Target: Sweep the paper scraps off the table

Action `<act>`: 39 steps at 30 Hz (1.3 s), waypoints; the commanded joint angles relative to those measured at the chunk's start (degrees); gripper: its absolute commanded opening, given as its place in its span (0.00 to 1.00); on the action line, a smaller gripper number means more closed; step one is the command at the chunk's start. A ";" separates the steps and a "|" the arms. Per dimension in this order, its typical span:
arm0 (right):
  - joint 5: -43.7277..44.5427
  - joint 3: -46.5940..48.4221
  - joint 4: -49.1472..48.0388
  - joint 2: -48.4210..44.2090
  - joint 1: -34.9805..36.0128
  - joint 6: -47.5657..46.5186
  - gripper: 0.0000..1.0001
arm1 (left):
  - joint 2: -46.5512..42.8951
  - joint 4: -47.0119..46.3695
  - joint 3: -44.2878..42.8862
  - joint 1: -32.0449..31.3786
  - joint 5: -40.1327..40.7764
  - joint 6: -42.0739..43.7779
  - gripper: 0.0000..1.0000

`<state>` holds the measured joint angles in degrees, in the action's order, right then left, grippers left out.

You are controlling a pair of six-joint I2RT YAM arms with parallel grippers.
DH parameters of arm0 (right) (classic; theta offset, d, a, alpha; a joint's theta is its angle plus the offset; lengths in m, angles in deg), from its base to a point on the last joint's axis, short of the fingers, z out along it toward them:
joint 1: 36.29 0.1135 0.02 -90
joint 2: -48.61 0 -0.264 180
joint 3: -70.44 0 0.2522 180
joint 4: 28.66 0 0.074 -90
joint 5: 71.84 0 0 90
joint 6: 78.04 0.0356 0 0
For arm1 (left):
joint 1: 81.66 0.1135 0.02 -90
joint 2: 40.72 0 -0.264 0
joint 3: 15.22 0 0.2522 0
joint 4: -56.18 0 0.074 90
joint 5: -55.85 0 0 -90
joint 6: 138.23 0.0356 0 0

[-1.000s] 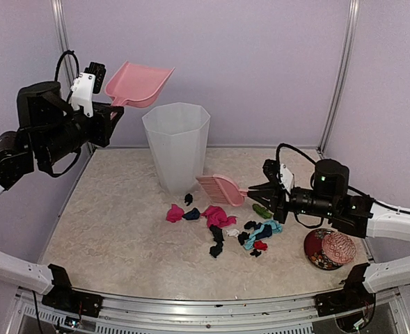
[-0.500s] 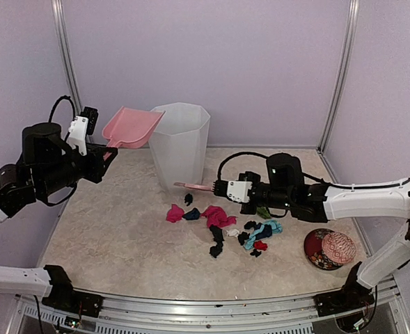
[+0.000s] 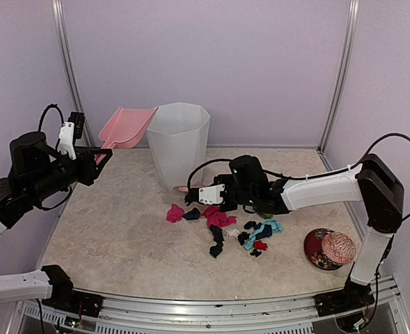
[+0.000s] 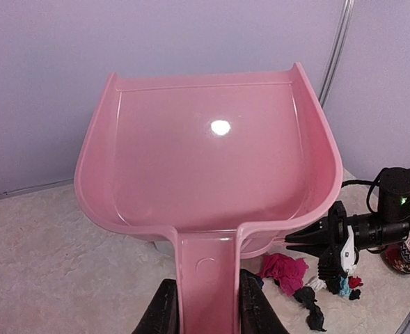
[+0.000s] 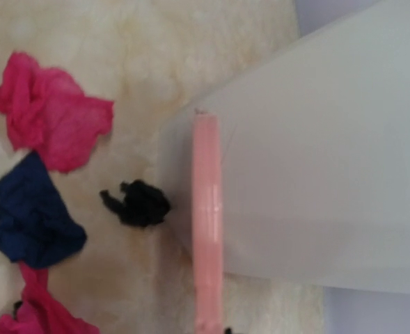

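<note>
**Desk:** What does the frame show?

**Photographer:** A speckled table (image 3: 107, 229), with a white bin (image 3: 179, 142) standing towards its back. Left of the bin and lifted off the surface, the left gripper (image 4: 208, 307) is clamped on the handle of a pink dustpan (image 4: 211, 167). The pan is empty.

**Desk:** And the right arm?

**Photographer:** Low in front of the bin, the right gripper (image 3: 208, 193) carries a pink brush (image 5: 206, 223), seen edge-on against the bin wall. Its fingers are outside the wrist view, so the hold is judged from above.

**Desk:** The paper scraps?

**Photographer:** The paper scraps (image 3: 219, 219) lie scattered on the table in front of the bin, trailing to its right: magenta, navy, black, teal, red. One black bit (image 5: 138, 203) lies right by the bin's base.

**Desk:** How will they handle?

**Photographer:** Probably feather-light, soft and crumpled, and apt to skid or flutter. They look better pushed with low bristle strokes into the pan's lip than pinched.
</note>
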<state>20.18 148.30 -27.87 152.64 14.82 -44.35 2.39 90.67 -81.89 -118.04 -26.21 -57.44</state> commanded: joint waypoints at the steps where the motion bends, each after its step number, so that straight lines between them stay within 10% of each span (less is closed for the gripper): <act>1: 1.55 2.99 -1.05 3.64 0.91 -1.82 0.00 | -0.29 -2.41 0.39 1.05 -3.12 -0.72 0.00; 12: -2.60 1.11 10.59 0.41 3.73 -3.91 0.00 | -0.21 -2.41 0.51 1.19 -3.72 -0.97 0.00; 29: 1.51 -11.45 22.39 -30.56 7.01 -0.44 0.00 | 1.29 -2.31 0.74 3.12 -4.86 -1.40 0.00; 39: -5.16 -5.95 10.82 -31.03 9.63 30.19 0.00 | 0.59 -2.66 0.94 4.69 -5.08 -2.02 0.00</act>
<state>17.98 140.58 -10.34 119.02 23.89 -32.16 3.99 90.08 -81.49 -113.84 -31.01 -58.75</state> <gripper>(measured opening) 0.058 0.228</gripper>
